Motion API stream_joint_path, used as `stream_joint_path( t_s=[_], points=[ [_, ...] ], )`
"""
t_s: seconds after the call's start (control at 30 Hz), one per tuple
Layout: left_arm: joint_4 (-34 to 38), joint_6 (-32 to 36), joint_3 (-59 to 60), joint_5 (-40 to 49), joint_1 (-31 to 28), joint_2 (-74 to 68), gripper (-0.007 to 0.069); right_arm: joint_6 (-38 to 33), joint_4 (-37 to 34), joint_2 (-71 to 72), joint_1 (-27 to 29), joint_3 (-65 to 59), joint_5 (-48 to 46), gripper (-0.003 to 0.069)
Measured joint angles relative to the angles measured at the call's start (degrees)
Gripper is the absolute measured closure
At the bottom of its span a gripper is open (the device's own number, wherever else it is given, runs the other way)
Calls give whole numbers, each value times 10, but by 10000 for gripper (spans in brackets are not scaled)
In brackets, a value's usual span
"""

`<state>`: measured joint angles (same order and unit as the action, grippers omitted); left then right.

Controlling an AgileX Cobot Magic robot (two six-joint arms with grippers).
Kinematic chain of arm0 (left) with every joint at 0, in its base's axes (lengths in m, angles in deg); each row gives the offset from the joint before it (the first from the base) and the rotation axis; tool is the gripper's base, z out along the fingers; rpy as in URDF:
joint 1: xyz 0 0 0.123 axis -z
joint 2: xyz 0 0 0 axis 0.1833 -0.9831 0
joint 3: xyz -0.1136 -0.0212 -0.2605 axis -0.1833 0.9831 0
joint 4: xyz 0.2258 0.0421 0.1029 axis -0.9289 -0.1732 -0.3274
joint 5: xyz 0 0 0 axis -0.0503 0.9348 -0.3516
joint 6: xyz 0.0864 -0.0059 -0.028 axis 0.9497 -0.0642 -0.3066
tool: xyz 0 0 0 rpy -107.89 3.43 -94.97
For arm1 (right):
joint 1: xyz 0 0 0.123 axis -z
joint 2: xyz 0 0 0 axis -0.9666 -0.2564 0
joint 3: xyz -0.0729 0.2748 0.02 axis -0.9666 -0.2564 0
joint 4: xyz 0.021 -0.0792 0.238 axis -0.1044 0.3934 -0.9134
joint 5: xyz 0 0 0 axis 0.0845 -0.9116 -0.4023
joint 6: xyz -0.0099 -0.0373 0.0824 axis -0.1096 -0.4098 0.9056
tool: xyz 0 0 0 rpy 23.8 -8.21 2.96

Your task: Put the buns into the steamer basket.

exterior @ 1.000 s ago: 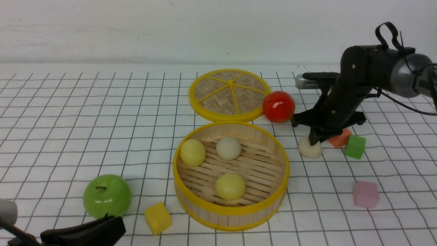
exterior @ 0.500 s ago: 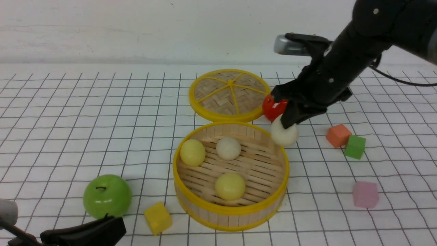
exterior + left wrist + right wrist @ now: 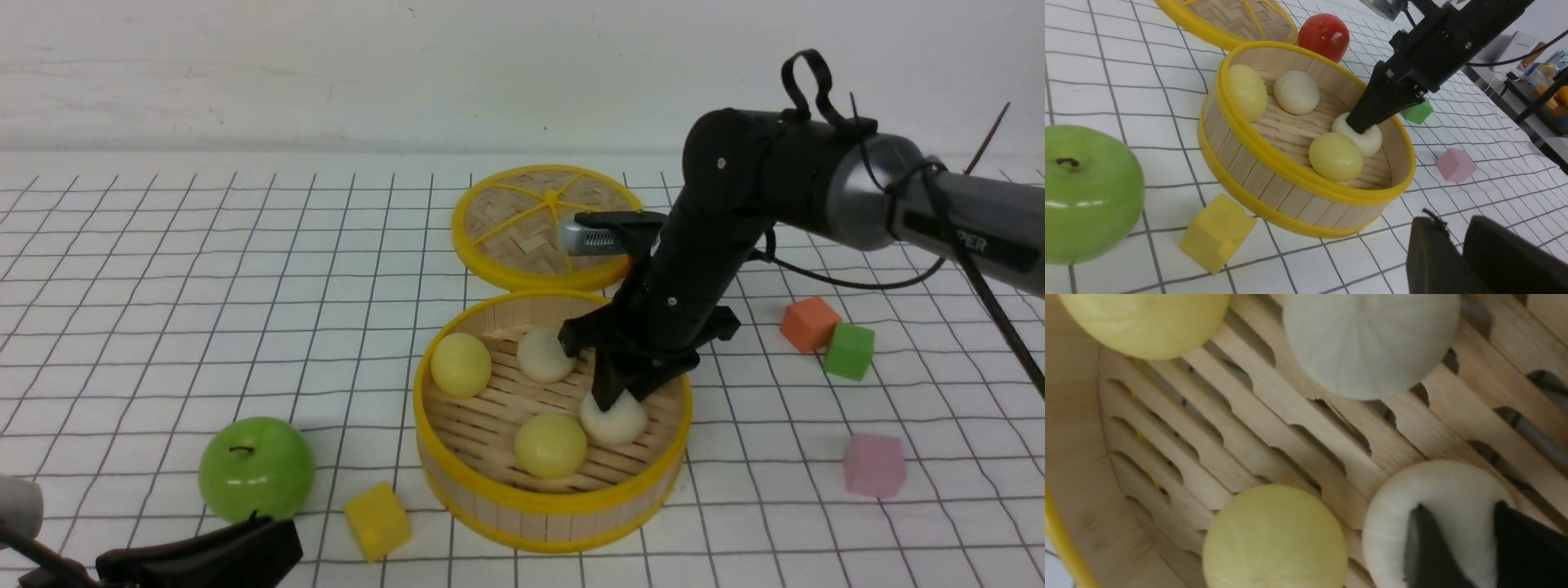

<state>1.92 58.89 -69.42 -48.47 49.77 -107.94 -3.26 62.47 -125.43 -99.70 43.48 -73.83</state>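
Front view: the risk lies in the withdrawal. If the right tool (image 3: 618,398) rises while its tips cling to the small cream-beige matte bun (image 3: 624,423), that bun could lift, roll against the pale yellow bun (image 3: 550,445) beside it, or tip over the wall. The cream bun sits on the slatted floor of the large round bamboo steamer basket with yellow rims (image 3: 490,510); two more buns lie at the far side. The right arm (image 3: 735,204) reaches in level from the right, wrist bent steeply down.

Left wrist view: the left tool (image 3: 1457,245) waits raised over the counter (image 3: 1106,90), its jaws narrowly apart and empty.

Right wrist view: dark fingers (image 3: 1425,547) press the cream bun's top; whether they grip it or have let go, I cannot tell.
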Motion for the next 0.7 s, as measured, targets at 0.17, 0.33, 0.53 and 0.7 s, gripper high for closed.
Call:
stream_joint_path(
  t_s=[0.17,0.33,0.53,0.7],
  points=[
    [0,0,0,0,0,0,497,11,-14,43,0,-1,-17,186],
    [0,0,0,0,0,0,493,37,3,141,-1,-1,-81,185],
    [0,0,0,0,0,0,491,68,60,268,-21,-60,-88,349],
    [0,0,0,0,0,0,483,102,89,378,-40,-148,-101,540]
  ],
)
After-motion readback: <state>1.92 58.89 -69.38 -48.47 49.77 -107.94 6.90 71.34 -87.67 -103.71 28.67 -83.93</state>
